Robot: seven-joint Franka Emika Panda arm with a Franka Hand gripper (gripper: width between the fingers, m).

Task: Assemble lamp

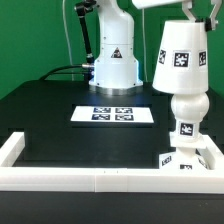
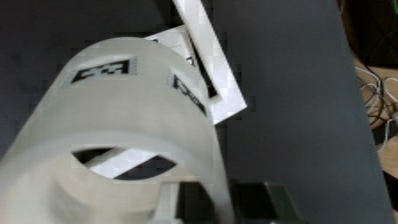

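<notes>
The white cone shade (image 1: 180, 58), with square tags, hangs upright at the exterior view's right. Its lower rim is level with the top of the round bulb (image 1: 186, 106). The bulb stands on the tagged square base (image 1: 188, 156) in the frame's corner. My gripper (image 1: 187, 10) comes down from the top edge and is mostly cut off there. In the wrist view the shade (image 2: 116, 110) fills most of the frame's left half, and my gripper (image 2: 228, 205) is shut on its wall. A strip of the white frame wall shows through the shade's opening (image 2: 128, 163). Part of the base (image 2: 192, 85) shows beyond the shade.
The marker board (image 1: 115, 114) lies flat mid-table. A low white frame wall (image 1: 90, 178) runs along the front and turns up both sides. The robot's pedestal (image 1: 113, 62) stands at the back, with cables to its left. The tabletop is black.
</notes>
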